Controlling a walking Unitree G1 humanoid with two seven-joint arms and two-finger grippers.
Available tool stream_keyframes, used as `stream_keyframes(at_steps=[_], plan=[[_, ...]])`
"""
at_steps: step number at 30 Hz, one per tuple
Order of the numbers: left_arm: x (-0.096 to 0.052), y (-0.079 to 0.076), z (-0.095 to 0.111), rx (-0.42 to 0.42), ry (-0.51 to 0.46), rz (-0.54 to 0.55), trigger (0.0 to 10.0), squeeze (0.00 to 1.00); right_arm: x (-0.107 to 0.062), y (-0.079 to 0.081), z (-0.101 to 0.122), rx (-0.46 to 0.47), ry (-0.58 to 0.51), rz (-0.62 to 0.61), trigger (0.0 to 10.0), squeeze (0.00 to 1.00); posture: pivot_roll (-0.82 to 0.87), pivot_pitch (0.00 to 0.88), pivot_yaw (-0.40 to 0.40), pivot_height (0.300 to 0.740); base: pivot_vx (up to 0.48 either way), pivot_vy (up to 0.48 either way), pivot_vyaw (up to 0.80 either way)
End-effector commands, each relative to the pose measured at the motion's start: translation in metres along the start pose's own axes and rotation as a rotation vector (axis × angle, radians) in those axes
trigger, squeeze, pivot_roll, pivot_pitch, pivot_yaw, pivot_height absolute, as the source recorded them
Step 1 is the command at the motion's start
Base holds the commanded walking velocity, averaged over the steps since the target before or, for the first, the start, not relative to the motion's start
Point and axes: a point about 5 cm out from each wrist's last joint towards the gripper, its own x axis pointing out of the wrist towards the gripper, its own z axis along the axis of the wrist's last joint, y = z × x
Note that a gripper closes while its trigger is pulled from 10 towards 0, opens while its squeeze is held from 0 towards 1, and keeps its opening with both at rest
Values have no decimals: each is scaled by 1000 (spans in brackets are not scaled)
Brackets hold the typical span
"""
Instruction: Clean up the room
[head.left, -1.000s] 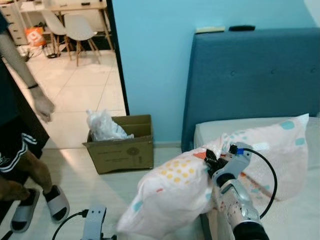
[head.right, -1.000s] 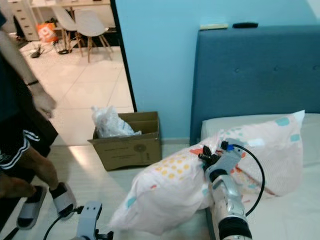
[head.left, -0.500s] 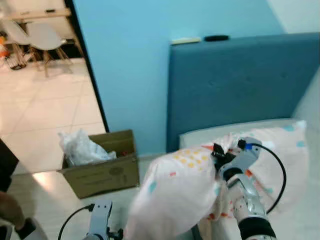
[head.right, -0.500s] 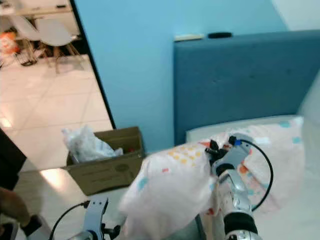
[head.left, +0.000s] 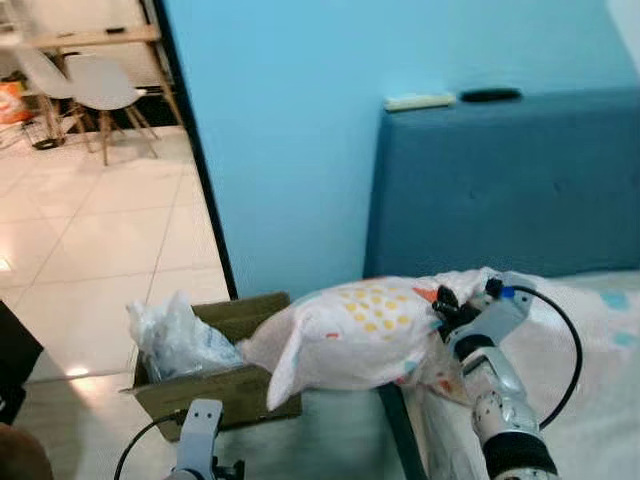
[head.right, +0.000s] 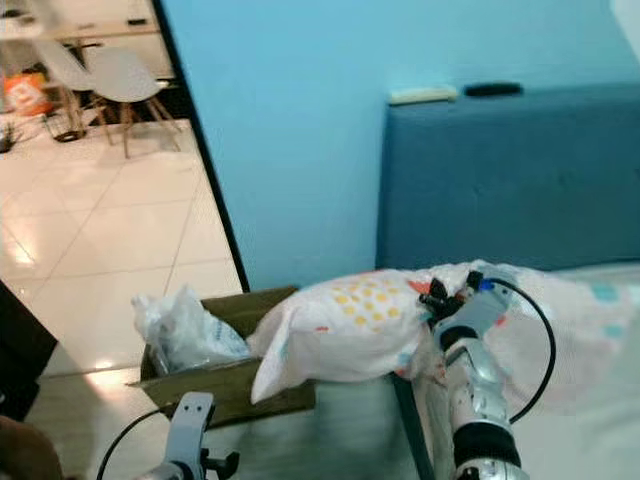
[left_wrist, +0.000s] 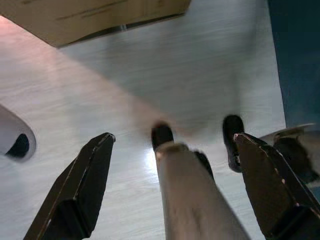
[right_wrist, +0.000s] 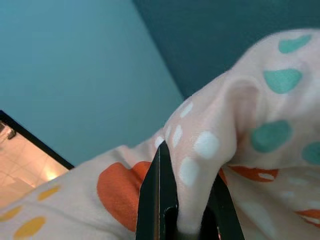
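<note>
Pillow (head.left: 350, 330) pinched in right tool (head.left: 445, 303) overhangs cardboard box (head.left: 215, 385).

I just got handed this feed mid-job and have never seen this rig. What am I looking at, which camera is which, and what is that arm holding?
This is a walking humanoid robot with two silver arms, each ending in two long black fingers. The two wide pictures come from its head, looking forward and down. The right gripper is shut on a dotted pillow, lifted beside the bed with its blue headboard. The right wrist camera looks along those fingers pinching the pillow's fabric. The left gripper hangs low and open over the floor; its wrist camera looks down. On the floor stands a cardboard box with a plastic bag in it.
</note>
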Motion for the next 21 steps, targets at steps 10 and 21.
stream_keyframes(at_steps=[10, 21], plan=[[-1, 4, -4, -1, 18, 6, 10000, 0, 4, 1, 21, -10, -107, -13, 10000, 0, -47, 0, 13, 740, 455, 0, 0], [-1, 3, -4, 22, 27, -2, 10000, 0, 3, -4, 29, -23, -132, -29, 10000, 0, -54, 0, 12, 740, 203, -212, 0]])
